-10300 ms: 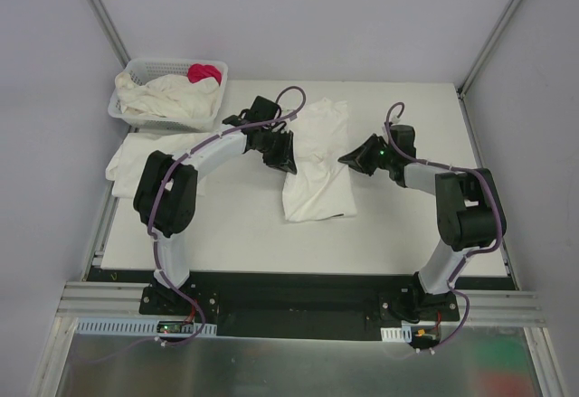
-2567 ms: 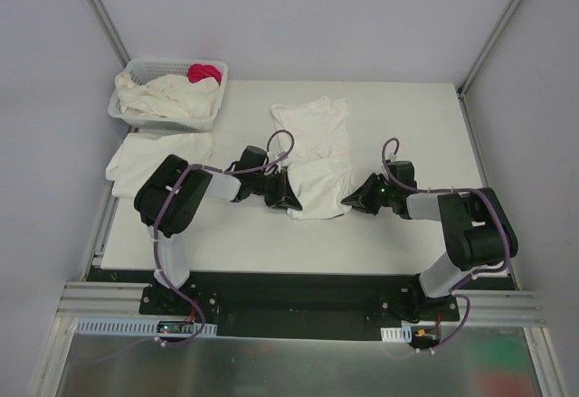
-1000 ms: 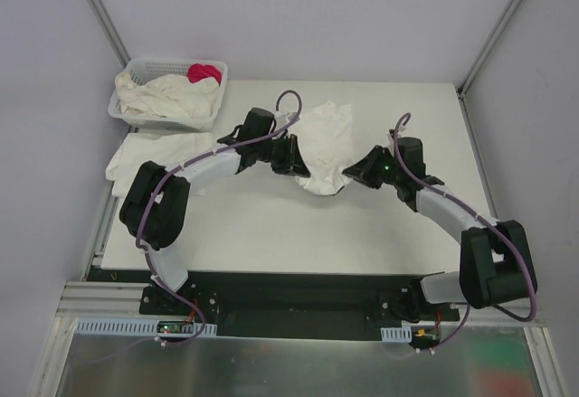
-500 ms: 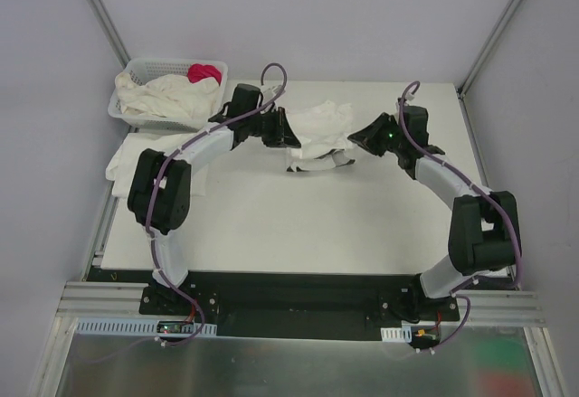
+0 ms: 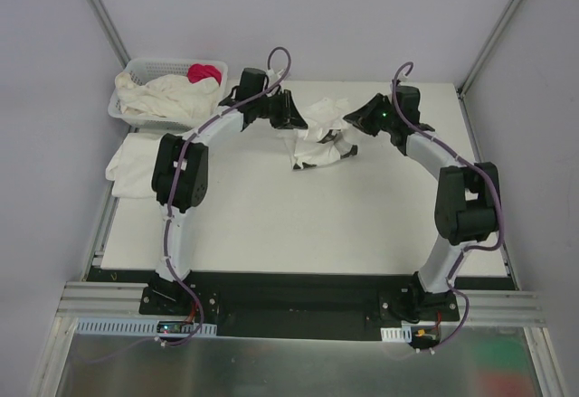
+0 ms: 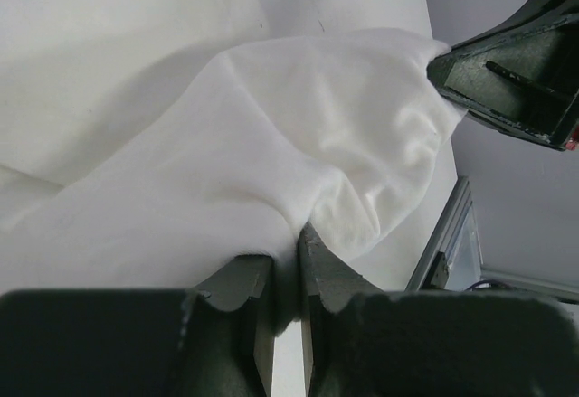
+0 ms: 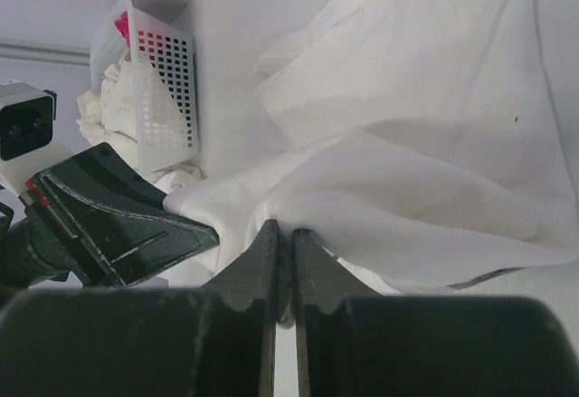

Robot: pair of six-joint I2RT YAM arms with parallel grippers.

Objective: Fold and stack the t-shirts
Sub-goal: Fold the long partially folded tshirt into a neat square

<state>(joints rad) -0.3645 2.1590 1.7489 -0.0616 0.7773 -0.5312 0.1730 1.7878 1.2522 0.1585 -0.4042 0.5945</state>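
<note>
Basket [image 5: 167,64] holds crumpled cream t-shirts [image 5: 167,95], pink cloth [image 5: 204,73].

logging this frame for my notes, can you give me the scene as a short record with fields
left gripper: shut on one edge of the t-shirt
right gripper: shut on the opposite edge of the t-shirt
t-shirt: bunched, lifted between the two grippers over the far side of the table
basket: far left corner, holding white shirts and a pink cloth
other shirt: lying at the table's left edge, in front of the basket
</note>
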